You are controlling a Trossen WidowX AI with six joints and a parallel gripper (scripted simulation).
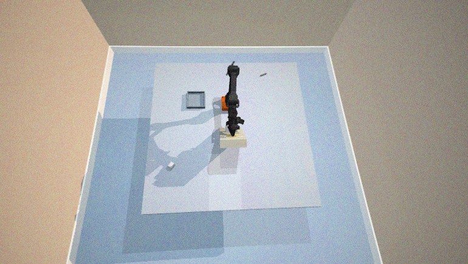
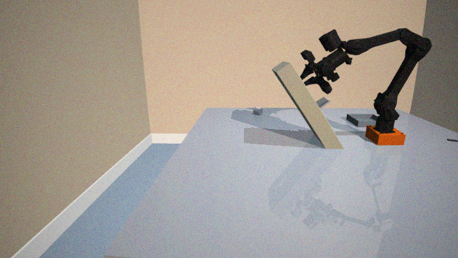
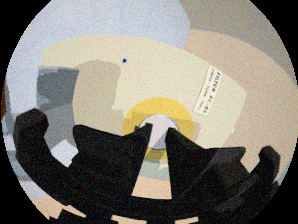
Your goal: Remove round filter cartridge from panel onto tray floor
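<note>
Service panel (image 2: pixel 304 102): cream slab, standing on the worktop (image 2: pixel 224 192) and leaning back away from the arm; a small printed label (image 3: pixel 212 91) and a dark dot (image 3: pixel 124 60) show on its face in the wrist view.
Filter cartridge (image 3: pixel 158 124): round, pale face inside a yellow ring, seated in the upper part of the panel face; how far it stands out of the panel cannot be told.
End effector (image 3: pixel 154 137): fingers drawn narrow and clamped on the middle of the cartridge face, one dark fingertip (image 3: pixel 136 137) at each side of the pale centre; the exact part gripped is too blurred to make out.
Arm (image 2: pixel 397 74): black, reaching up and over from its base, wrist angled down at the panel's upper face.
Base (image 2: pixel 385 135): orange block on the worktop, behind the panel's foot.
Tray (image 1: pixel 195 99): grey, square, shallow, lying on the worktop beside the base, well apart from the panel; nothing seen on its floor.
Small block (image 1: pixel 170 165): pale, on the worktop, far from the tray and panel.
Small rod (image 1: pixel 262 74): dark, lying near the worktop's far edge, apart from everything else.
</note>
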